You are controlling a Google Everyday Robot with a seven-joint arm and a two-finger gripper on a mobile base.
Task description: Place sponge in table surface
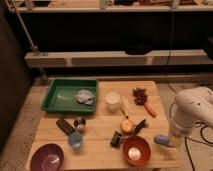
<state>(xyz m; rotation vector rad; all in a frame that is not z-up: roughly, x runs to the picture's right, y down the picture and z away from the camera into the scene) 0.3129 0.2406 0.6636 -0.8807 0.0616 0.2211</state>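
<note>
The sponge [160, 139] is a small blue-grey block lying at the right edge of the wooden table [100, 125], just right of the orange bowl [136, 150]. My gripper [171, 142] is at the end of the white arm [192, 107] that comes in from the right. It is raised over the table's right edge, near the sponge. Whether it holds the sponge does not show.
A green tray [55, 97] with a crumpled pale bag [85, 96] sits at the back left. On the table are a white cup [113, 100], a dark grape cluster [140, 95], a carrot [150, 110], a yellow fruit [127, 126], a purple bowl [47, 157], a blue cup [75, 140] and a metal cup [79, 122].
</note>
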